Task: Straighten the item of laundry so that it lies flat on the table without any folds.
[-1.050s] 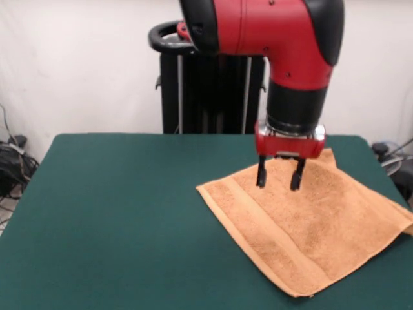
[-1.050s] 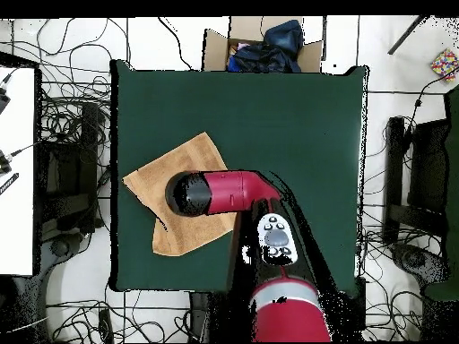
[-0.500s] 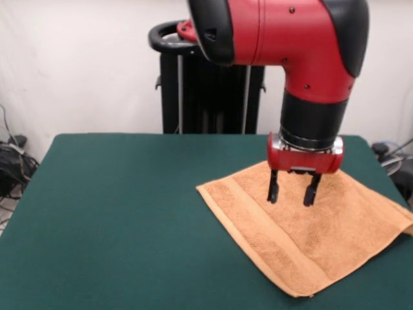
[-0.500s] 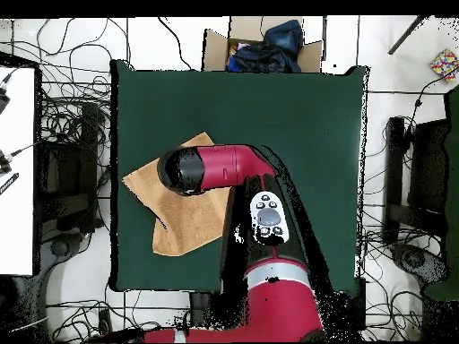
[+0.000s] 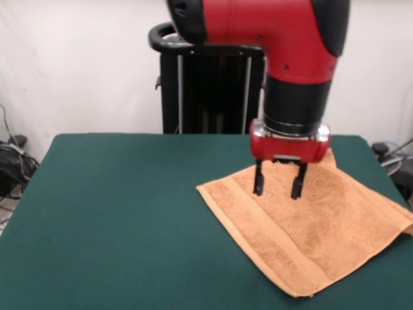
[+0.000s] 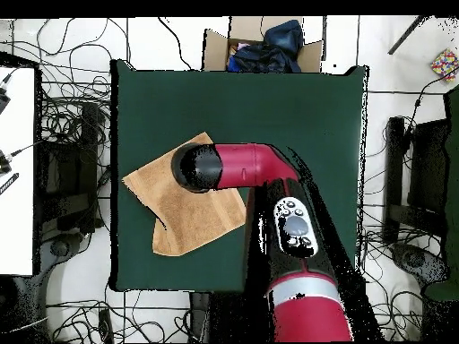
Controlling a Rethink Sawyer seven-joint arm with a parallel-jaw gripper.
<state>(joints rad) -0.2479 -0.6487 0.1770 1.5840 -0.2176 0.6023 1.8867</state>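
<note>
Here, a light orange-tan terry towel (image 5: pixel 310 226) is seen spread on the dark green tabletop (image 5: pixel 116 219), lying askew so that its corners point toward the table's sides like a diamond. In the front view it occupies the right-hand part of the tabletop, and its right corner reaches the table's right edge, where a fold or doubled layer is visible. A flat woven band (image 5: pixel 258 239) is seen running along the towel's near left edge. In the overhead view the towel (image 6: pixel 193 215) is shown at the left side of the green surface, with one corner drooping toward the bottom edge as a narrower flap; the cloth is not fully square in outline there.

The red and black arm (image 5: pixel 290 58) is lowered from above, and its gripper (image 5: pixel 279 184) is held over the towel's far left part. The two dark jaws are seen apart, with nothing between them; whether their tips touch the cloth cannot be told. From above, the arm covers the upper right part of the towel.

Behind the table, a black stand (image 5: pixel 206 84) is seen against a pale wall. Around the table, tangled cables (image 6: pixel 67 125) and a cardboard box (image 6: pixel 260 45) holding dark cloth are seen on the floor.
</note>
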